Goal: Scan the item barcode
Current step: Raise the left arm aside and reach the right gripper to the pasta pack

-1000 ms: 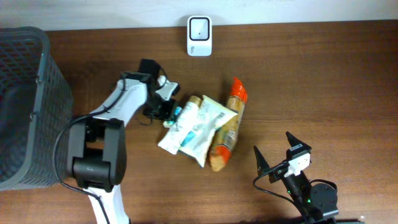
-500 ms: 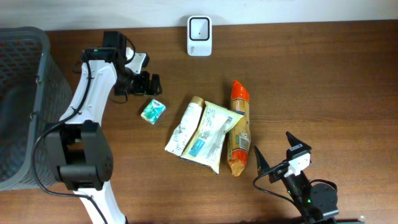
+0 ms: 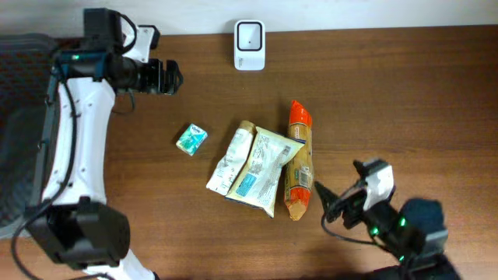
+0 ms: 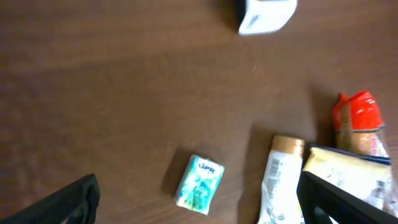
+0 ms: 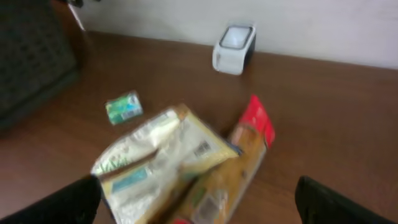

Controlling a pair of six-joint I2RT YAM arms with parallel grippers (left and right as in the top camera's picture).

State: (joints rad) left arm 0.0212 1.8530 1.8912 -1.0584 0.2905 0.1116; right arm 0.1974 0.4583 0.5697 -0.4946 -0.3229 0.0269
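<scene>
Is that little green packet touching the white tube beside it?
Apart. The overhead view shows a strip of bare table between the green packet and the white tube; the left wrist view shows it too.

Four loose items on the bench [image 3: 405,101]: one small teal tissue pack [image 3: 191,138], one white tube [image 3: 230,159], one flat yellowish packet [image 3: 261,169], one orange-topped snack bag [image 3: 297,159]. Plus one white scanner [image 3: 250,45] and one dark mesh basket [image 3: 19,155].

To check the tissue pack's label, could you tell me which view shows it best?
The left wrist view: the tissue pack lies close, whole, printed face up. Overhead shows it whole but small; the right wrist shows it distant and blurred.
</scene>
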